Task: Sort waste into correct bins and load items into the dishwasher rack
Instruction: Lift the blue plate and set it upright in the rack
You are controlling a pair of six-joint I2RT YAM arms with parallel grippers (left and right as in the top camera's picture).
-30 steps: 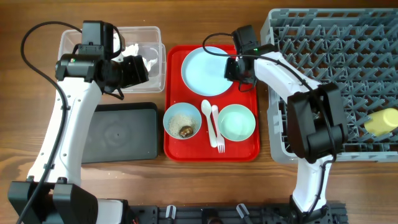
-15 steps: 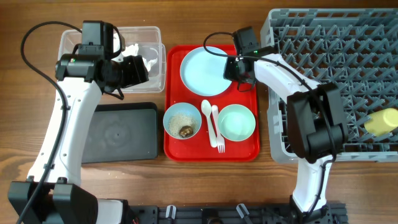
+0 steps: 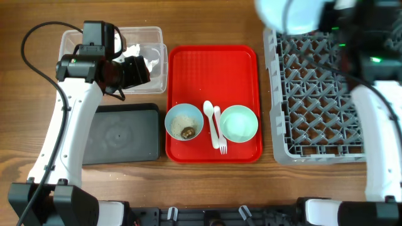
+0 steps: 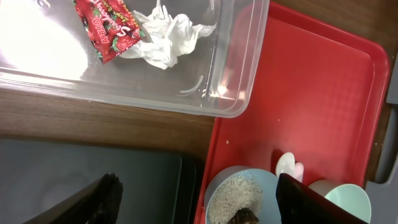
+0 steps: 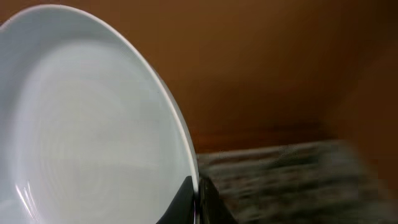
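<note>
In the right wrist view my right gripper (image 5: 198, 199) is shut on the rim of the pale blue plate (image 5: 93, 124). Overhead, the plate (image 3: 292, 14) hangs high and blurred over the far left corner of the grey dishwasher rack (image 3: 314, 94). My left gripper (image 3: 139, 69) hovers open and empty over the near side of the clear tub (image 3: 157, 37). That tub holds the red wrapper (image 4: 106, 28) and white tissue (image 4: 165, 37). On the red serving tray (image 3: 213, 69) stand a bowl of rice crumbs with a brown bit (image 3: 184, 122), an empty bowl (image 3: 239, 123), a spoon (image 3: 209, 116) and a fork (image 3: 220, 135).
The black tray (image 3: 119, 133) lies left of the red serving tray, in front of the clear tub. My right arm (image 3: 377, 94) crosses over the right part of the rack and hides it. Bare wooden table runs along the front edge.
The right gripper has closed on the plate's rim, lifted it off the red serving tray and carried it up and right, over the rack's corner. The left arm has not moved.
</note>
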